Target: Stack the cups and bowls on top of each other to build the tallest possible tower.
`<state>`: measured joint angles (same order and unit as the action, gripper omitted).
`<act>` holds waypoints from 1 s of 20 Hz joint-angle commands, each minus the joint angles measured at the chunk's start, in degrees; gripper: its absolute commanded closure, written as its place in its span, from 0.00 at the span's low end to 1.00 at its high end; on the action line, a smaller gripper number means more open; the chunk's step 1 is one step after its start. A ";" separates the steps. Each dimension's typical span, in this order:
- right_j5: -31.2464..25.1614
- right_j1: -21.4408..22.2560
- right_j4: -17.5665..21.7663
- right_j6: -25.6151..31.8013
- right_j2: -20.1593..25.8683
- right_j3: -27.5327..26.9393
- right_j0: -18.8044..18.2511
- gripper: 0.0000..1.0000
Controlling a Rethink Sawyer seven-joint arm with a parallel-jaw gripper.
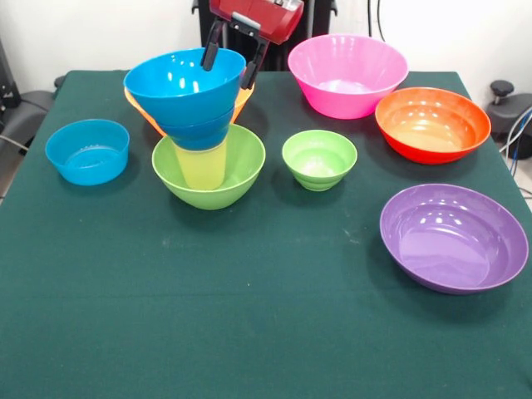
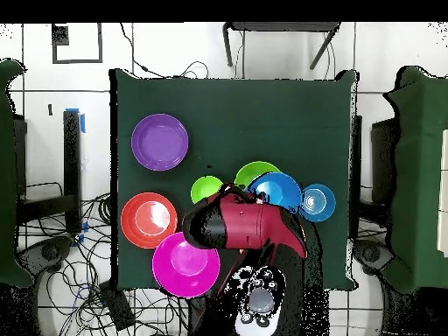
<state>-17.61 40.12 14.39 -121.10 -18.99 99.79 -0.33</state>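
Observation:
The tower stands left of centre: a large lime-green bowl (image 1: 237,162) holds the pale yellow tumbler (image 1: 199,166). A blue bowl (image 1: 199,133) sits on the tumbler, with a large blue bowl (image 1: 179,83) tilted on top. An orange bowl stands behind the tower. My gripper (image 1: 228,71) hangs at the top blue bowl's far right rim, open. One finger (image 1: 210,51) is over the bowl's inside, the other outside. In the overhead view the arm covers the gripper; the top blue bowl (image 2: 280,191) and the green bowl (image 2: 254,171) show beside it.
Loose on the green cloth are a small light-blue bowl (image 1: 87,151) at the left and a small lime-green bowl (image 1: 319,158) at the centre. A pink bowl (image 1: 347,73), an orange-red bowl (image 1: 432,123) and a purple bowl (image 1: 453,237) stand at the right.

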 commanded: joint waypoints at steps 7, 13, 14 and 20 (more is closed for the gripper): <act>0.95 -0.22 -1.13 -3.26 8.56 -1.30 -1.85 0.00; -0.62 0.85 -1.42 -3.32 8.70 -1.06 -1.61 0.00; -0.94 1.09 -1.46 -3.29 8.64 -1.01 -1.54 0.00; -2.88 1.88 -1.33 -2.98 7.70 -1.53 -0.82 0.00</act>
<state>-17.62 41.33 14.17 -121.10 -17.44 99.79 -1.24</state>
